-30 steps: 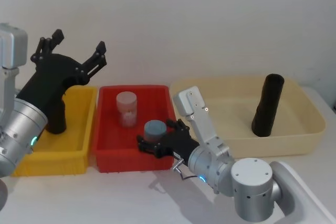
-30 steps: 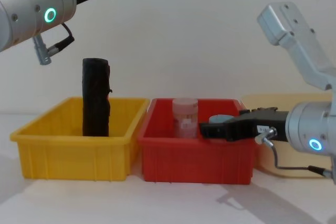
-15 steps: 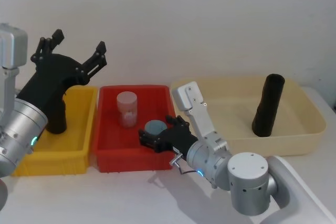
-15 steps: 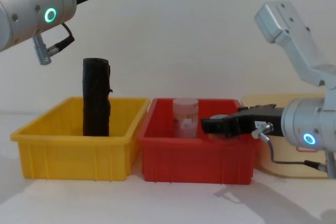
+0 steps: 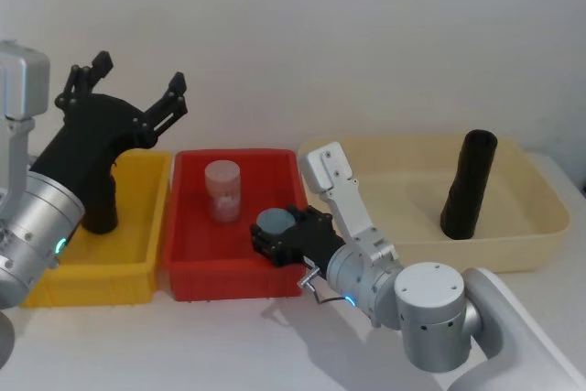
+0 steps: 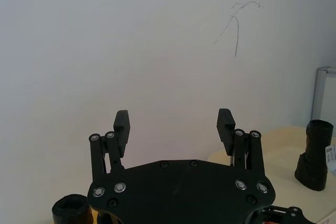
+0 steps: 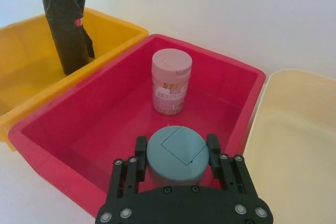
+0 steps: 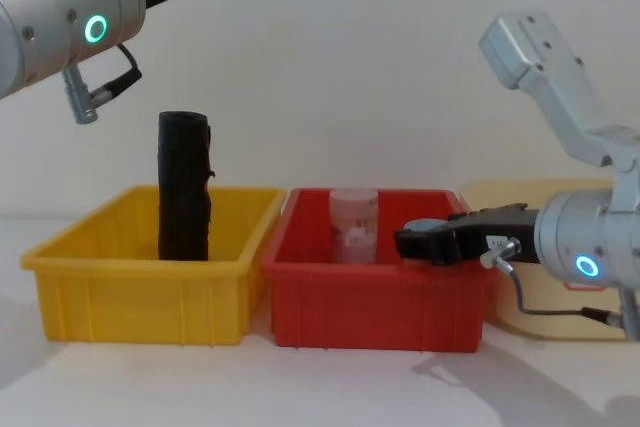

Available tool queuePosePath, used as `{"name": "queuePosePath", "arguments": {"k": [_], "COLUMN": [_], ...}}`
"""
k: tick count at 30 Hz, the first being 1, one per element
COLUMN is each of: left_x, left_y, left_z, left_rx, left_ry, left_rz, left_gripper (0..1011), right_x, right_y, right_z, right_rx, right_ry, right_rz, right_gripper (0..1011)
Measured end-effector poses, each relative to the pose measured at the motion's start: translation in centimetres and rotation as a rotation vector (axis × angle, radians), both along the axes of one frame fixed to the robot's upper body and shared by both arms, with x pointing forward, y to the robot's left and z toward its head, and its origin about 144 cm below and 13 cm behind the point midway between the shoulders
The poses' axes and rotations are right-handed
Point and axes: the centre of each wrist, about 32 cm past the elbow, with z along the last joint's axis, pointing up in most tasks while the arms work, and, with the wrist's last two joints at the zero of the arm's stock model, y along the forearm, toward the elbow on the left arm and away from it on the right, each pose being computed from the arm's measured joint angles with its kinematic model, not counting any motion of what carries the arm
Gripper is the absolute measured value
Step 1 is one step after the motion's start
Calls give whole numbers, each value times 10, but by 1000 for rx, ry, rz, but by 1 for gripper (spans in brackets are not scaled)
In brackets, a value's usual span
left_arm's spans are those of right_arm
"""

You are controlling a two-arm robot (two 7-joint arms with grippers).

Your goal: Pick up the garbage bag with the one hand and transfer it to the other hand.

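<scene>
The wide cream tray (image 5: pixel 513 258) on the right holds the garbage bag (image 5: pixel 467 185), standing on end and leaning a little, well away from both grippers. The red bin (image 5: pixel 229 283) holds a pink jar (image 5: pixel 222 190) and a grey-capped jar (image 5: pixel 273 222), with the right gripper (image 5: pixel 284 243) clenched around the cap. In the yellow bin (image 5: pixel 92 286) stands a second black roll (image 8: pixel 184 187); the chest view shows its side flap. The left gripper (image 5: pixel 133 78) hangs above it, spread wide.

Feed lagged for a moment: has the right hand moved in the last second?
Yes. The right hand, around the grey-lidded jar, shifted slightly forward within the red bin.
</scene>
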Motion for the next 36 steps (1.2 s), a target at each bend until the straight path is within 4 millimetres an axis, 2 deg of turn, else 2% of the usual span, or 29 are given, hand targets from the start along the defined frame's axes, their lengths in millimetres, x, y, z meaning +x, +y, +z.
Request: {"name": "queuePosePath", "arguments": {"k": [11, 22, 28, 36], "left_x": [0, 0, 0, 0], "left_y": [0, 0, 0, 0], "left_z": [0, 0, 0, 0], "left_rx": [0, 0, 0, 0], "left_ry": [0, 0, 0, 0], "left_rz": [0, 0, 0, 0], "left_gripper": [1001, 1001, 1001, 1001], "right_x": [0, -1, 2, 7], "right_y": [-1, -7, -19, -36], "right_z": [6, 30, 49, 62], "right_rx": [9, 87, 148, 177], "right_ry": [-11, -112, -205, -280], "right_rz": [-11, -9, -28, -89], "right_gripper": [665, 665, 665, 665]}}
